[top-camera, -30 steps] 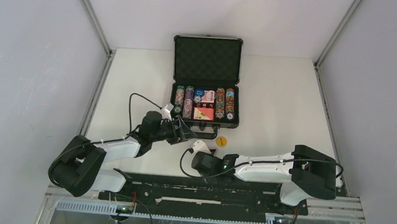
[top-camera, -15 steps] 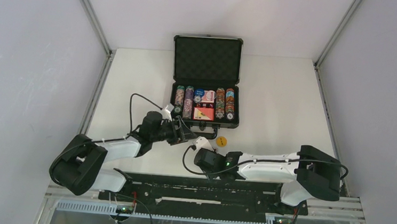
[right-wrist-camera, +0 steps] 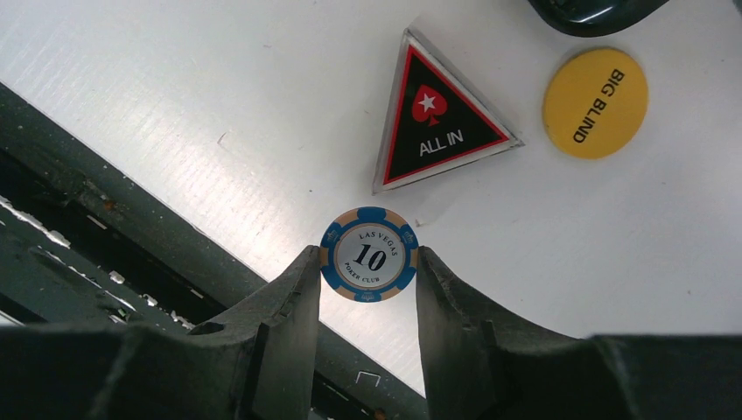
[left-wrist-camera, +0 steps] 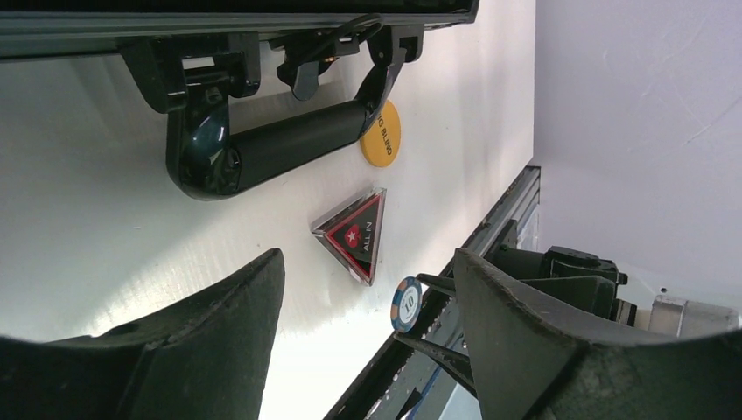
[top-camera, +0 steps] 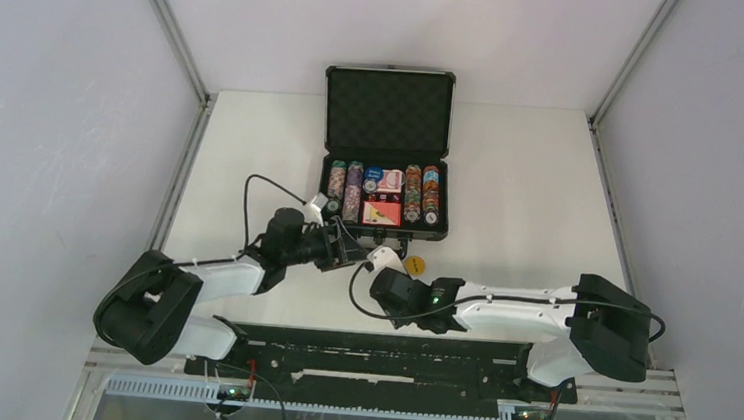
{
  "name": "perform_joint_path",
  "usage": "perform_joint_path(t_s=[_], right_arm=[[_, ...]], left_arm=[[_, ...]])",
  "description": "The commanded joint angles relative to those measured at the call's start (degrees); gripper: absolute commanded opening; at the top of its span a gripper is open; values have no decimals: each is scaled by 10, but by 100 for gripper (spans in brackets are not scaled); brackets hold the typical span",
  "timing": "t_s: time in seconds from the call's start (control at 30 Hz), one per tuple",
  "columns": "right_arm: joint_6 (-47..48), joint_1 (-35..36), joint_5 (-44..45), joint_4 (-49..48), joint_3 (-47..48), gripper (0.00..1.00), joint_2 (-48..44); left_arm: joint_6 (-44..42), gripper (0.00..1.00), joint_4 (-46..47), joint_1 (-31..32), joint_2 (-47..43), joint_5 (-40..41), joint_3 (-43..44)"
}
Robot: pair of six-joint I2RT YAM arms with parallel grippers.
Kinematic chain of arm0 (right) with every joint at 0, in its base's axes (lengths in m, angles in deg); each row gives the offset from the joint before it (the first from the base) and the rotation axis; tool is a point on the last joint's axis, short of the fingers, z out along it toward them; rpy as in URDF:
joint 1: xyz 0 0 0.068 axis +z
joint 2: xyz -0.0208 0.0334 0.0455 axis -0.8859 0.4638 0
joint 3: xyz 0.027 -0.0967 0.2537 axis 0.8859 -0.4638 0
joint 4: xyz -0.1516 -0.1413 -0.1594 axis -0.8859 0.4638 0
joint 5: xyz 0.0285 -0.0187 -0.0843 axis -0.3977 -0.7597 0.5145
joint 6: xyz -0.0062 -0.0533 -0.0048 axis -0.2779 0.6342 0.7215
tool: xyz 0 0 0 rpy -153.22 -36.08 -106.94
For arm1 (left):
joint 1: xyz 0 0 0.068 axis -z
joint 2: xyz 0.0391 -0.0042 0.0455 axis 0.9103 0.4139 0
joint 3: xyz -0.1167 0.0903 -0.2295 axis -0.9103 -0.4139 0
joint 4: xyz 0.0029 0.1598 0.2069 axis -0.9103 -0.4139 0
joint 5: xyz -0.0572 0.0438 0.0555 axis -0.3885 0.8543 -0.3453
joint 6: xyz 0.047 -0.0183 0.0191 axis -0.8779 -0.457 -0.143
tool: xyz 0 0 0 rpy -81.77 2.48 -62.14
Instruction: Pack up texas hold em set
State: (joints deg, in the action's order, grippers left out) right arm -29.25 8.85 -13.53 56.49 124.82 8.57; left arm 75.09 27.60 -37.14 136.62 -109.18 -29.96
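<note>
The right gripper [right-wrist-camera: 367,260] has swung forward, clamped on the blue 10 chip [right-wrist-camera: 368,260]. At its 1 o'clock lie the ALL IN triangle [right-wrist-camera: 442,122] and BIG BLIND button [right-wrist-camera: 595,102], legible only wrist-side. The left gripper [left-wrist-camera: 367,258] gapes, empty. Next, I reckon: hand the chip over to the left gripper, for the open briefcase [top-camera: 388,111], whose slots only the overhead view shows.

The left pincer [left-wrist-camera: 367,262] gapes wide (arm reaching inward), while the right pincer [right-wrist-camera: 366,255] pinches a chip [right-wrist-camera: 368,266] edgewise.

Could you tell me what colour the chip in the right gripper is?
The chip is blue with tan edge marks, white centre; best in the right wrist view.
</note>
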Motion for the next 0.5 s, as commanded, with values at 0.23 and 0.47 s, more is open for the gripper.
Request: perform_joint_path(t_s=[0.23, 0.47], right_arm=[[31, -22, 20, 10, 18, 21, -54], [38, -29, 23, 19, 18, 21, -77]], left_arm=[[63, 75, 137, 7, 72, -95, -4], [65, 74, 140, 20, 84, -110, 6]])
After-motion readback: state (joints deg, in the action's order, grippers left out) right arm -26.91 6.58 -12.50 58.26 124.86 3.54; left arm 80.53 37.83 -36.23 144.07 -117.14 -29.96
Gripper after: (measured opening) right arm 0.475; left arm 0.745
